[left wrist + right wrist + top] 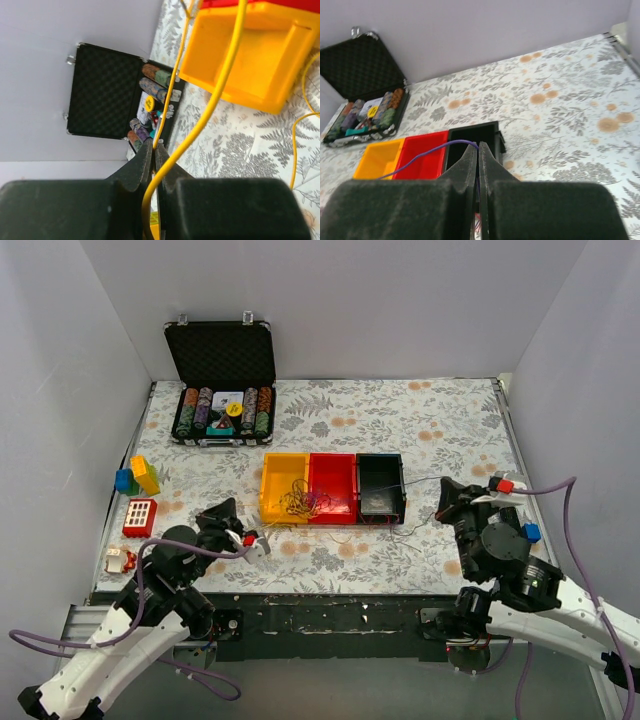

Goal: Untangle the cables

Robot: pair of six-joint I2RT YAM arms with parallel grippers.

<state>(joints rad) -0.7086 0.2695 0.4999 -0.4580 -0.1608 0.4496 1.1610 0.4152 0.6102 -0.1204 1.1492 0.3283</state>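
Note:
The cables form a small colourful knot lying across the yellow bin and the red bin. My left gripper sits left of the yellow bin, shut on a yellow cable. That cable runs from between the left gripper fingertips up past the yellow bin. My right gripper sits right of the black bin, shut on a thin purple cable. This cable arcs from the right gripper leftward over the red bin.
An open poker chip case stands at the back left. Toy blocks, a red grid piece and a small toy line the left edge. Walls enclose the flowered table on three sides.

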